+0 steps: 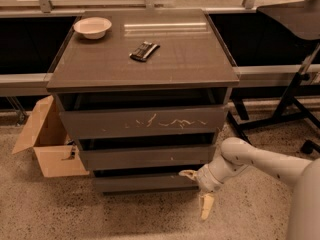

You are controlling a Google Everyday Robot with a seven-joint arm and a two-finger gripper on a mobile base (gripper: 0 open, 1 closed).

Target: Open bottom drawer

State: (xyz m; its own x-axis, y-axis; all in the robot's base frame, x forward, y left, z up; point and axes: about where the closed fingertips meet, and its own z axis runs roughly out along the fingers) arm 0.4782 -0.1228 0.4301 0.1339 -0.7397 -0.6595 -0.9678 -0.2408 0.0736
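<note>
The bottom drawer (142,183) is the shortest, plain dark front at the foot of the cabinet, just above the floor. It stands about flush under the mid-sized drawer front (145,157) and the tall scratched front (142,122). My gripper (198,193) is at the drawer's right end, on the white arm (255,161) coming in from the right. It is open: one finger (188,174) lies at the drawer's top right edge, the other finger (206,206) points down toward the floor.
The cabinet top (100,64) carries a white bowl (92,27) and a dark snack bar (144,50). An open cardboard box (47,144) stands on the floor to the left. A dark stand with legs (292,101) is to the right.
</note>
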